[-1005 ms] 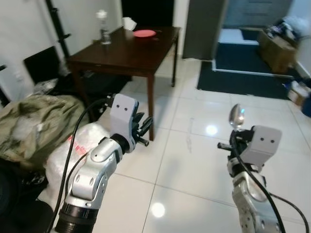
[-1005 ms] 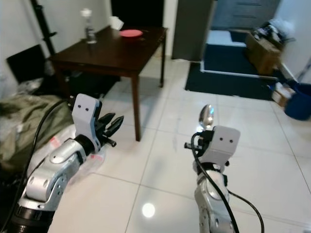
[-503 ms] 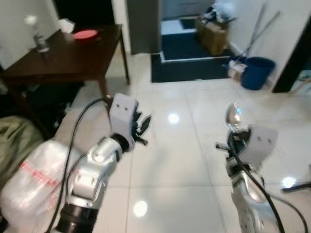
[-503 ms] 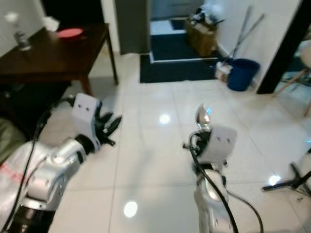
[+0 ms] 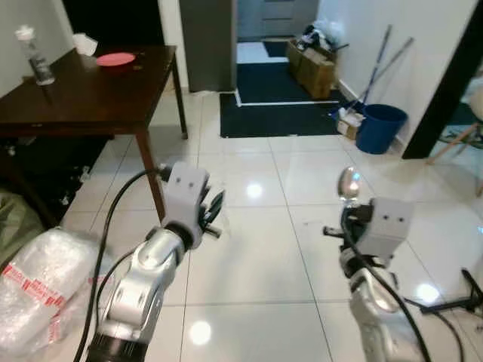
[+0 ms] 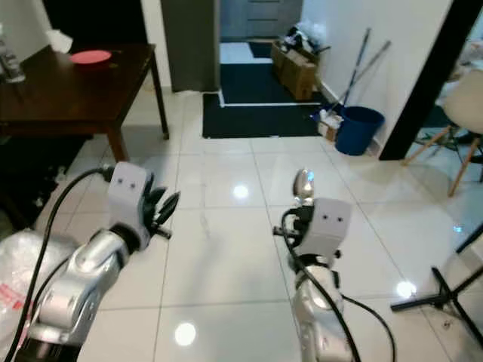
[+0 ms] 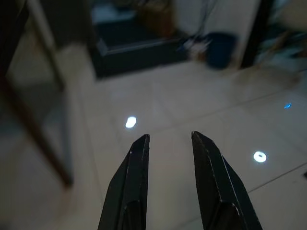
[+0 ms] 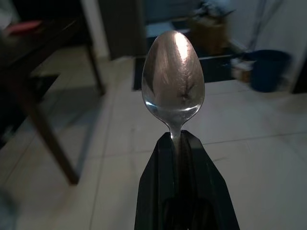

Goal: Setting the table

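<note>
Right tool (image 8: 180, 143) is held clamped on the handle of a spoon (image 8: 173, 79), whose bowl is carried upright above the tiled floor (image 5: 249, 249), well apart from the dark wooden surface (image 5: 83, 94). The left tool (image 7: 168, 153) is held out in front with its two black fingers parted and nothing between them. Compared with a second ago, the whole view has swung: the surface, once ahead and near, is now seen off to the left, and a doorway mat (image 5: 279, 113) and a blue bucket (image 5: 379, 127) have shifted toward the middle; this is judged to be the robot turning, not the things moving. At the far edge of the surface a red plate (image 5: 116, 59) and a bottle (image 5: 36, 55) are seen. The spoon is not yet laid; a turn toward the surface is judged necessary first.
</note>
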### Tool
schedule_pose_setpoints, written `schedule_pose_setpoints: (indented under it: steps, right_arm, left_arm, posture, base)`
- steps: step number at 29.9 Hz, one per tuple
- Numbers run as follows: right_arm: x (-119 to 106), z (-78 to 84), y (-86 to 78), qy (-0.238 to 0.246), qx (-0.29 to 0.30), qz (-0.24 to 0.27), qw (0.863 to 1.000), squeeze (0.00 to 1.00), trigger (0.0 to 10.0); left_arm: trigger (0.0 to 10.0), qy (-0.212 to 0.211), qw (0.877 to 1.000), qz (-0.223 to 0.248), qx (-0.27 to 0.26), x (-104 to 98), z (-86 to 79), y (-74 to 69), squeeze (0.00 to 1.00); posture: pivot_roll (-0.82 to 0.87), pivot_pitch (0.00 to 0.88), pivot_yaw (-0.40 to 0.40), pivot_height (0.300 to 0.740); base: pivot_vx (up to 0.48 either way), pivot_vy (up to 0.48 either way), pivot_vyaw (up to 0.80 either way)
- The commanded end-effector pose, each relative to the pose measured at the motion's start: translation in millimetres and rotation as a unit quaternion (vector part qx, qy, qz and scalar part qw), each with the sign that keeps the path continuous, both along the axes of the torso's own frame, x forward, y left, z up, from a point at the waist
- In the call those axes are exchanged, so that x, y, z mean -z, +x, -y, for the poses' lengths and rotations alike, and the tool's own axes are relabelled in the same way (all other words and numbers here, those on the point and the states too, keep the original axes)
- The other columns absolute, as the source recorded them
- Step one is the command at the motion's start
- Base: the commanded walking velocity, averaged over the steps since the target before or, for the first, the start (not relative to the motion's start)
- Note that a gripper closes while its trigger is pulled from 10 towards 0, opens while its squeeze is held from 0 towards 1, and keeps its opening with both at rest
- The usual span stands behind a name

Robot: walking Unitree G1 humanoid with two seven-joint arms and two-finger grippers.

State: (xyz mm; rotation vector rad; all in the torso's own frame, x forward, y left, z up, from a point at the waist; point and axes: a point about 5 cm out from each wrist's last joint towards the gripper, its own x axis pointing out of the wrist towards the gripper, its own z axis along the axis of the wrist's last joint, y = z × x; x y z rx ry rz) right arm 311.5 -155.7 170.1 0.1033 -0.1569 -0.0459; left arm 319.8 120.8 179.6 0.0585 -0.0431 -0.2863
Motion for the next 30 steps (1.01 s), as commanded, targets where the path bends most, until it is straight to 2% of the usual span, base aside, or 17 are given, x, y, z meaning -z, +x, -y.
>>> schedule_pose_setpoints:
  steps: [1, 3, 7, 13, 20, 24, 25, 26, 28, 30]
  right_arm:
    - [8, -8.1, 0.5, 0.0, -0.017, -0.011, 1.0, 0.0, 10.0]
    - [16, -13.5, 0.3, -0.005, -0.033, -0.023, 0.999, 0.0, 10.0]
    - [29, -18.6, -1.4, -0.009, -0.044, -0.041, 0.998, 0.0, 10.0]
    - [40, -17.7, -5.8, -0.008, -0.038, -0.053, 0.998, 0.0, 10.0]
    - [45, -19.8, -9.1, -0.001, -0.04, -0.053, 0.998, 0.0, 10.0]
    - [59, -30.5, -14.5, 0.024, -0.092, -0.075, 0.993, 0.0, 10.0]
    - [62, -36.9, -18.1, 0.016, -0.124, -0.081, 0.989, 0.0, 10.0]
    - [62, -36.9, -18.1, 0.016, -0.124, -0.081, 0.989, 0.0, 10.0]
    - [66, -46.7, -24.7, 0.002, -0.175, -0.086, 0.981, 0.0, 10.0]
    - [67, -50.8, -28.7, -0.012, -0.198, -0.084, 0.977, 0.0, 10.0]
  left_arm:
    - [10.0, 0.006, 1.0, -0.01, -0.014, 8, -4.1, -0.8, 0.0]
    - [10.0, 0.007, 0.999, -0.023, -0.026, 19, -7.7, -5.0, 0.0]
    - [10.0, 0.011, 0.999, -0.033, -0.017, 29, -4.7, -10.1, 0.0]
    - [10.0, 0.024, 0.999, -0.033, 0.01, 35, 6.7, -15.7, 0.0]
    - [10.0, 0.042, 0.998, -0.018, 0.031, 36, 19.2, -15.1, 0.0]
    - [10.0, 0.065, 0.997, -0.005, 0.044, 39, 28.1, -16.9, 0.0]
    - [10.0, 0.065, 0.997, -0.003, 0.046, 40, 29.6, -17.3, 0.0]
    - [10.0, 0.065, 0.997, -0.003, 0.046, 40, 29.6, -17.3, 0.0]
    - [10.0, 0.068, 0.996, 0.0, 0.052, 41, 32.1, -17.7, 0.0]
    - [10.0, 0.069, 0.996, 0.002, 0.058, 41, 34.0, -17.5, 0.0]
  posture:
    - [0.06, 0.093, 0.029, 0.74]
    - [0.07, 0.094, 0.016, 0.74]
    - [0.07, 0.096, 0.013, 0.74]
    - [0.06, 0.099, 0.023, 0.74]
    - [0.04, 0.1, 0.031, 0.74]
    - [0.04, 0.099, 0.039, 0.74]
    - [0.03, 0.099, 0.042, 0.74]
    - [0.03, 0.099, 0.042, 0.74]
    - [0.03, 0.096, 0.045, 0.74]
    - [0.03, 0.095, 0.049, 0.74]
  base:
    - [0.48, 0.0, 0.0]
    - [0.48, 0.0, 0.0]
    - [0.48, 0.0, 0.0]
    - [0.48, 0.0, 0.0]
    - [0.48, 0.0, 0.0]
    - [0.48, 0.0, 0.0]
    - [0.48, 0.0, 0.0]
    - [0.48, 0.0, 0.0]
    - [0.48, 0.0, 0.0]
    - [0.48, 0.0, 0.0]
